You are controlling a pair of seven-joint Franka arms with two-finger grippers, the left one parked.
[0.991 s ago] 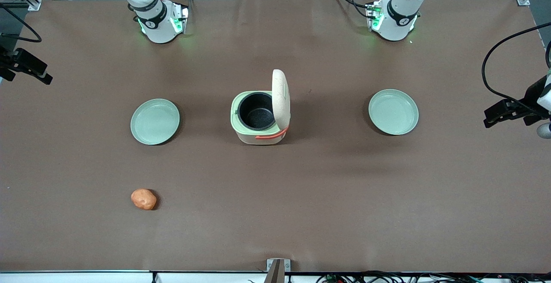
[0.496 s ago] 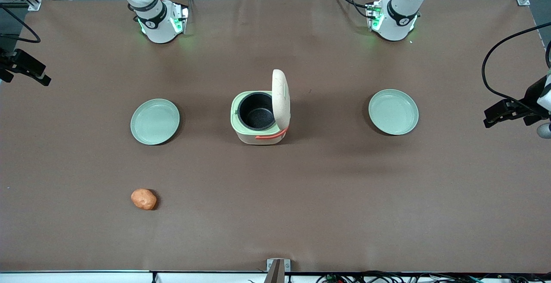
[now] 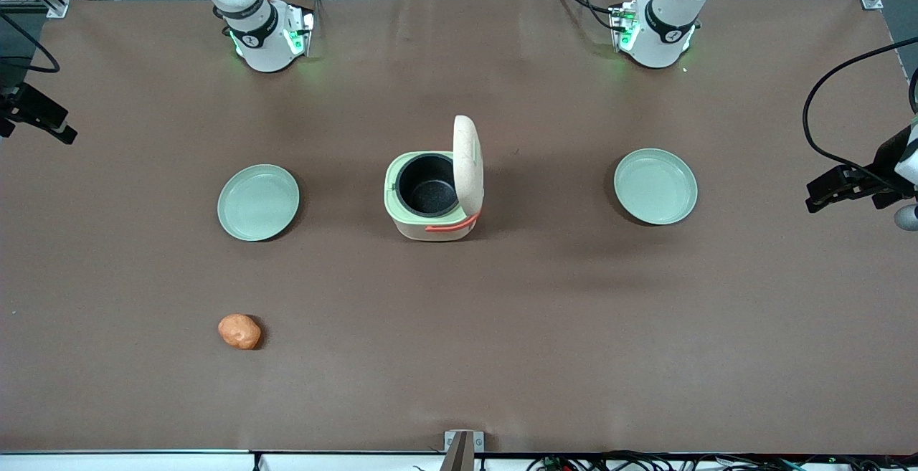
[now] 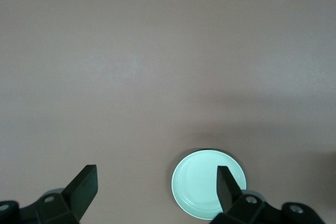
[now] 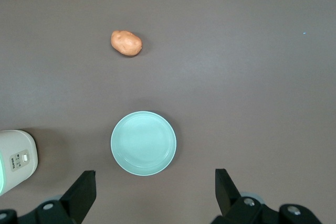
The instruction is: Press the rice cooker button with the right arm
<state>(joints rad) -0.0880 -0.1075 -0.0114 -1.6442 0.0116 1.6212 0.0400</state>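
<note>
The rice cooker (image 3: pixel 429 202) stands in the middle of the table, cream with a pale green rim, an orange-red handle and a black inner pot. Its lid stands open and upright. The cooker's front face with a small button panel shows in the right wrist view (image 5: pixel 16 160). My right arm's gripper (image 3: pixel 43 120) hangs high at the working arm's end of the table, far from the cooker. In the right wrist view the gripper (image 5: pixel 155 191) is open wide and empty, with its fingers (image 5: pixel 84 188) above bare table beside a plate.
A pale green plate (image 3: pixel 258 202) lies between the cooker and the working arm's end, also seen from the right wrist (image 5: pixel 143 142). A second plate (image 3: pixel 655 186) lies toward the parked arm's end. An orange potato (image 3: pixel 239 331) lies nearer the front camera.
My right gripper has drifted slightly farther toward the working arm's end of the table. The cooker, plates and potato have not moved.
</note>
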